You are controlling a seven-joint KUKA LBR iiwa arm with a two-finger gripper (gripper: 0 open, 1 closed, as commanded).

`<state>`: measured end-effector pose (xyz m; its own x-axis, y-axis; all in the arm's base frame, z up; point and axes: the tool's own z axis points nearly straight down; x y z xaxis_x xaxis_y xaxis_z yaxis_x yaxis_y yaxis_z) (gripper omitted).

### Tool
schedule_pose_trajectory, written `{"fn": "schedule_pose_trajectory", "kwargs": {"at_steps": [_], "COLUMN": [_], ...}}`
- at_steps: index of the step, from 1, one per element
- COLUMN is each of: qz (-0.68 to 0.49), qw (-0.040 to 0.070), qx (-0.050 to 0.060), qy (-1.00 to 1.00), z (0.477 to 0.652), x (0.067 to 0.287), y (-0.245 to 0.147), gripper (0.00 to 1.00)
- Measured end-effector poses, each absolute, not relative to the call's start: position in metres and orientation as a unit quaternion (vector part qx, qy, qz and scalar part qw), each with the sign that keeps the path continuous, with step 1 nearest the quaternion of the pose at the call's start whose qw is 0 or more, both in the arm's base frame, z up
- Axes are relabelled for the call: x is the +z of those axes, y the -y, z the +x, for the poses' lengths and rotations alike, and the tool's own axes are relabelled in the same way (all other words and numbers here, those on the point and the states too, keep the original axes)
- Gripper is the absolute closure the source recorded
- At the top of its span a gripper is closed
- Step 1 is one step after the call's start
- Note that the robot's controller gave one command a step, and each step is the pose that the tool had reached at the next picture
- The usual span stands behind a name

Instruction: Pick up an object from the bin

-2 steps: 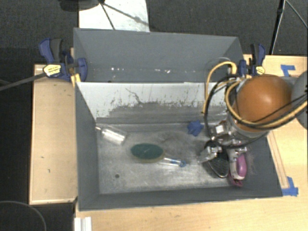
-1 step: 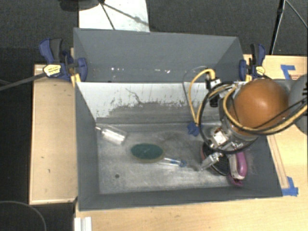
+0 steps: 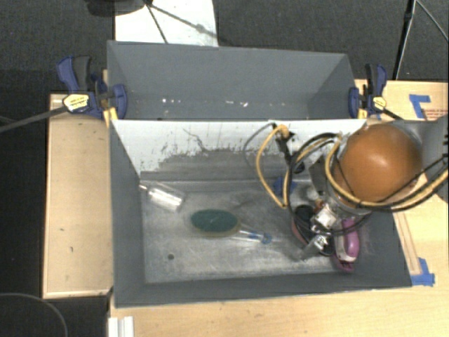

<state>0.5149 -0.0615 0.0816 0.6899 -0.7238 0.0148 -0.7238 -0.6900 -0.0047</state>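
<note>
The tool (image 3: 317,239) sits low in the lower right of the grey metal bin (image 3: 231,76), just beside a purple rounded plastic object (image 3: 349,247). Tool opening: cannot tell. A dark green oval disc (image 3: 214,222) lies near frame centre, well apart.

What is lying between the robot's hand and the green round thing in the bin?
A small clear stick with a blue tip lies between the gripper and the green disc, close beside the disc. Nothing else visible lies between them.
</note>
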Motion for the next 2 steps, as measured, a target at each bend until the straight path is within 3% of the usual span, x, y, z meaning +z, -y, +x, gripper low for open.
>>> {"fn": "schedule_pose_trajectory", "kwargs": {"at_steps": [1,2], "qz": [0.918,0.917], "qw": [0.0,-0.001], "qx": [0.007,0.001], "qy": [0.397,0.399], "z": [0.513,0.514], "x": [0.078,0.112], "y": [0.064,0.064], "gripper": [1.0,1.0]}}
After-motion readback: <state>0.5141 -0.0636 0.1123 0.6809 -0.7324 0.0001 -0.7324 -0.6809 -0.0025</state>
